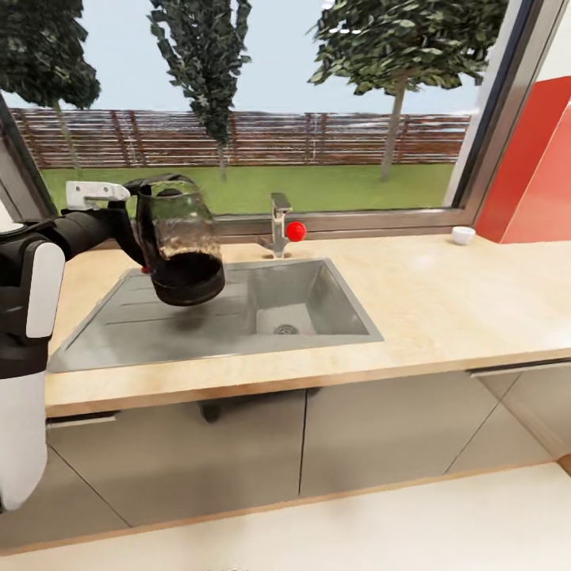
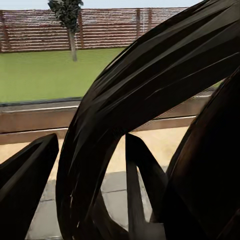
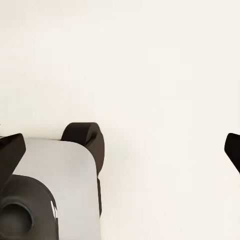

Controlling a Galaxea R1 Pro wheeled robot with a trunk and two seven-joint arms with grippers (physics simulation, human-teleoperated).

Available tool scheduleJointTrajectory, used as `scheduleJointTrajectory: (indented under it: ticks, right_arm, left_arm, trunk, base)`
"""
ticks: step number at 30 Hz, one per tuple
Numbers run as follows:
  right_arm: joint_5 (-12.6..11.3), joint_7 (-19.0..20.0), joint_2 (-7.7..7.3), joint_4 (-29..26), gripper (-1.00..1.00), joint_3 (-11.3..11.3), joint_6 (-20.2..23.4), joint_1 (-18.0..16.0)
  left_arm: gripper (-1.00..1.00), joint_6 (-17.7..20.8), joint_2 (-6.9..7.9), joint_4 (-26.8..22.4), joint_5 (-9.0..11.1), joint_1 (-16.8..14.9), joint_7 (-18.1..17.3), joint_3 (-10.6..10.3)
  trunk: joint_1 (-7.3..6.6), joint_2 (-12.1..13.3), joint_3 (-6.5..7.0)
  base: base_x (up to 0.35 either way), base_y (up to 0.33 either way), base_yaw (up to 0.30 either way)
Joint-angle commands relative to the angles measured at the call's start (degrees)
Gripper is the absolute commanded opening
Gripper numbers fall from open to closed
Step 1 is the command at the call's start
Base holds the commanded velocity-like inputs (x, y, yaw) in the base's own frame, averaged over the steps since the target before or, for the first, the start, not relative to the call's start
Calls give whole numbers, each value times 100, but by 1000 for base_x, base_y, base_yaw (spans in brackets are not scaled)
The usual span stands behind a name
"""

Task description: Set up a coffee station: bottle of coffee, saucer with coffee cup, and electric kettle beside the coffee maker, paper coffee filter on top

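Observation:
The electric kettle (image 1: 181,242), brownish glass with a black base and lid, hangs tilted above the sink's drainboard at the left of the countertop (image 1: 444,301). My left gripper (image 1: 136,230) is shut on its black looped handle (image 2: 150,85), which arches close across the left wrist view with a dark finger (image 2: 27,172) on either side. A small white coffee cup (image 1: 462,235) stands at the back right of the counter by the window frame. In the right wrist view my right gripper (image 3: 120,150) is open over pale floor, with nothing between its fingertips.
A steel sink (image 1: 293,305) with a drainboard is set into the worktop, with a tap and red knob (image 1: 295,231) behind it. A window runs along the back, and a red wall panel (image 1: 539,182) is at right. Grey cabinet fronts (image 1: 373,436) lie below.

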Motion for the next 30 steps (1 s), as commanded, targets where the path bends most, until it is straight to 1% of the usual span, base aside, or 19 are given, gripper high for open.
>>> scheduleJointTrajectory:
  ticks: [1, 30]
  right_arm:
    - [-47, 32, 2, 25, 100, 49, -39, -10]
    - [-47, 32, 2, 25, 100, 49, -39, -10]
  left_arm:
    - [-100, 23, 4, -4, -18, -7, -17, -3]
    - [-100, 23, 4, -4, -18, -2, -13, -3]
  trunk:
    - [-1, -3, -5]
    - [-1, -3, -5]
  base:
    - [0, 0, 274]
    - [0, 0, 274]
